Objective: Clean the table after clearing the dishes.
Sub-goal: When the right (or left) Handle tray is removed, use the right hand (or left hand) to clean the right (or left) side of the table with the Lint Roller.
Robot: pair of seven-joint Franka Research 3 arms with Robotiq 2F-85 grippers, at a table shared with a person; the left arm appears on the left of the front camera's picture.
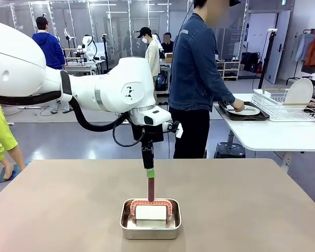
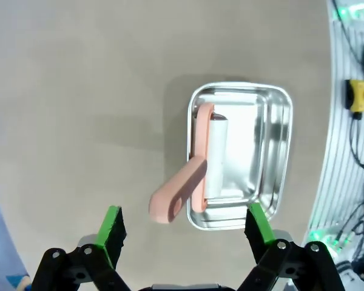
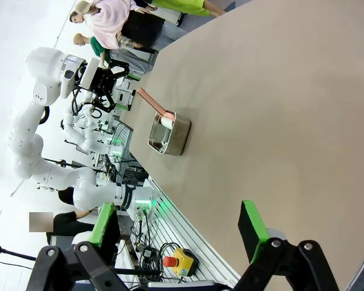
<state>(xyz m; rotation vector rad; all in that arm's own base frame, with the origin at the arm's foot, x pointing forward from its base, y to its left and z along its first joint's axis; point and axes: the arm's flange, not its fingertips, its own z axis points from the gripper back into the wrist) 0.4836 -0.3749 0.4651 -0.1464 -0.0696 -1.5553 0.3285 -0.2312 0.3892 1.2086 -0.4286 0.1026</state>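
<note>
The big beige table was bare apart from a small steel pan near its robot-side edge. A white roller in a pink frame lay inside the pan, with its pink handle rising out of it. The dishes were well beyond the pan, to the far right. A white plate sat on a dark tray on the white side table, with the person's hand at it.

The left gripper hung straight above the pan with its jaws spread wide. The handle's tip sat roughly between the green pads, and nothing was clamped. The right gripper was well away from the pan, raised over bare tabletop, equally wide open and empty.

The roller looked light, with a stiff, smooth plastic handle, so I'd have pinched it across the upper part. The pan looked light too and might slide or lift with the roller.
</note>
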